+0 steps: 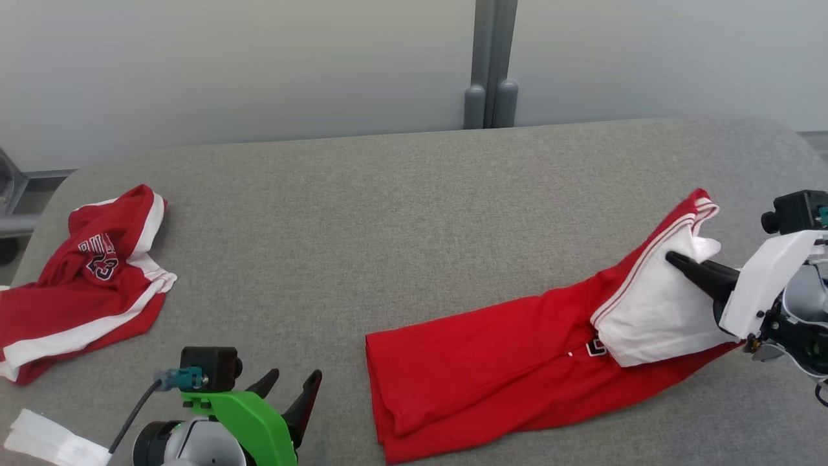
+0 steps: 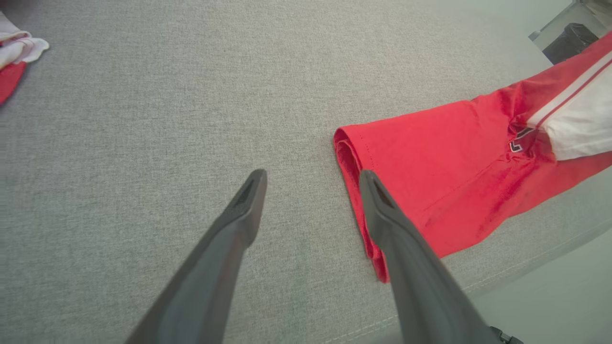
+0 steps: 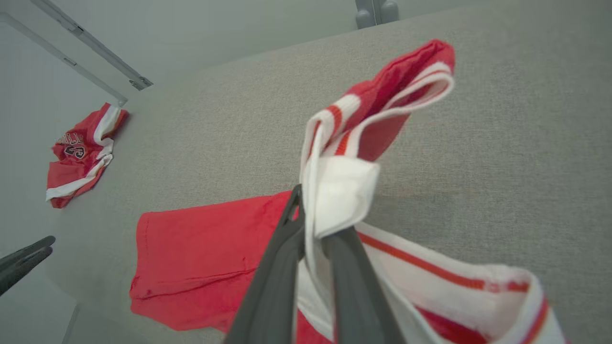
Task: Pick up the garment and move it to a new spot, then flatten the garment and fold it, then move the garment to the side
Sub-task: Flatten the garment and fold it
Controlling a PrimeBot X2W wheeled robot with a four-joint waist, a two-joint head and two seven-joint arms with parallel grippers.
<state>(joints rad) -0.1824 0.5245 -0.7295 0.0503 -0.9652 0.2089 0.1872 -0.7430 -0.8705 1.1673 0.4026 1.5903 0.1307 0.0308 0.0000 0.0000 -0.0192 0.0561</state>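
Note:
The garment (image 1: 498, 362) is a red jersey with white trim, lying stretched across the right half of the grey table (image 1: 388, 194). Its white-and-red striped end is lifted off the surface. My right gripper (image 1: 676, 261) is shut on that white end (image 3: 334, 200), the cloth pinched between the two dark fingers (image 3: 282, 267). The red body (image 3: 201, 248) trails down to the table behind the grip. My left gripper (image 1: 291, 382) stands open at the table's front, just left of the garment's folded red edge (image 2: 354, 191), with nothing between its fingertips (image 2: 253, 186).
A second red and white jersey with a number print (image 1: 84, 285) lies crumpled at the table's far left (image 3: 79, 153). A white cloth piece (image 1: 52, 440) sits at the lower left corner. A grey post (image 1: 491, 65) rises behind the table's back edge.

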